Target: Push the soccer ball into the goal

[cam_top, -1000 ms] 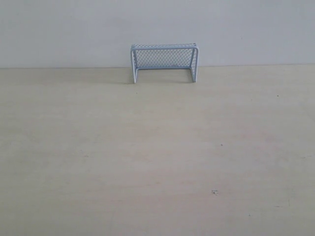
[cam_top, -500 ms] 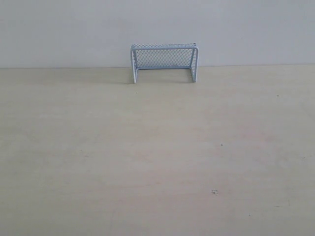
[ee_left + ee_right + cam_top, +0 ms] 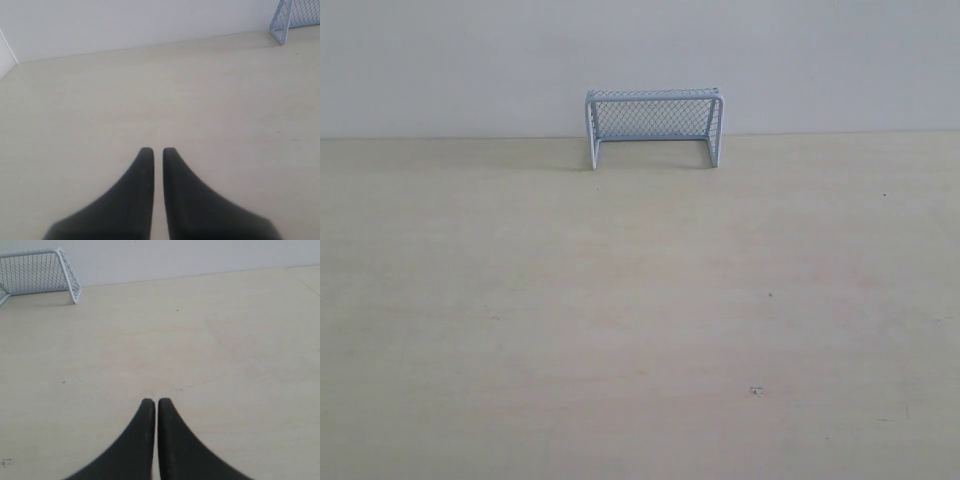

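A pale cream wood-grain tabletop [image 3: 520, 300] fills the lower frame; a small pale blue mesh-netted goal [image 3: 654, 120] stands at its upper-centre edge.

goal [image 3: 654, 128] on the table [image 3: 640, 330], at its far edge, wall [image 3: 470, 60] behind

Three cameras, all sharing one small blue-white mesh-netted goal [image 3: 654, 118].
The exterior camera faces the goal head-on from well back across the pale wooden tabletop [image 3: 640, 300]. Each wrist camera looks low over the table, past the black left gripper [image 3: 154, 150] or right gripper [image 3: 153, 401], toward the white wall [image 3: 470, 60]. The left view catches only a corner of the goal, the right view most of it.
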Robot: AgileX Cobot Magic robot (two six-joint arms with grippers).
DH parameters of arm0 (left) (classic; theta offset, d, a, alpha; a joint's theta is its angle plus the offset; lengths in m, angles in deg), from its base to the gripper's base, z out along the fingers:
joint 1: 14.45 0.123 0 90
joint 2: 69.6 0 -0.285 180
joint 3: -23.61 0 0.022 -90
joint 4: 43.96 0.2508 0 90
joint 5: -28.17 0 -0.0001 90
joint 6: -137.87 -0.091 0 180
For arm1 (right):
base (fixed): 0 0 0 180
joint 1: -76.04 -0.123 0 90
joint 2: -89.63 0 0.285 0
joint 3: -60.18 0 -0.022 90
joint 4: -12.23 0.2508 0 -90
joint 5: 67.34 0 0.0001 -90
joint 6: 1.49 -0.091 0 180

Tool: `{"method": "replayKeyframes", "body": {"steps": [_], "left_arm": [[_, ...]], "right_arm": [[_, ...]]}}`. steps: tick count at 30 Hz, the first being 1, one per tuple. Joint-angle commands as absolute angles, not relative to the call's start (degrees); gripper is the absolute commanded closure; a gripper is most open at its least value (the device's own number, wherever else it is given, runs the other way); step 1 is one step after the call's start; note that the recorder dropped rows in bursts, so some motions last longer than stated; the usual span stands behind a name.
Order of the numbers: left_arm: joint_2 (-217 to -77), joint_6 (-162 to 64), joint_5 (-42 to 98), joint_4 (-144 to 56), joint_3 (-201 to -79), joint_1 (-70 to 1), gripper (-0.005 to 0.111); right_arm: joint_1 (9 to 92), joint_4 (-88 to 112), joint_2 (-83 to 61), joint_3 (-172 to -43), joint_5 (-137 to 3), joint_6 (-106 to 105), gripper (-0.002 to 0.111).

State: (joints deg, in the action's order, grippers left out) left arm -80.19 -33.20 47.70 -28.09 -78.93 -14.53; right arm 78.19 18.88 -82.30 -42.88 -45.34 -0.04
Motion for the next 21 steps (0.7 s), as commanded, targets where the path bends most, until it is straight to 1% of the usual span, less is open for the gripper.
{"method": "replayKeyframes", "body": {"steps": [1, 21], "left_arm": [[-80.5, -32.7, 47.5, -28.1, -79.2, -15.0, 0.100], [-80.5, -32.7, 47.5, -28.1, -79.2, -15.0, 0.100]], "right_arm": [[78.3, 18.3, -82.6, -42.6, -46.0, -0.3, 0.108], [78.3, 18.7, -82.6, -42.6, -46.0, -1.0, 0.108]]}}
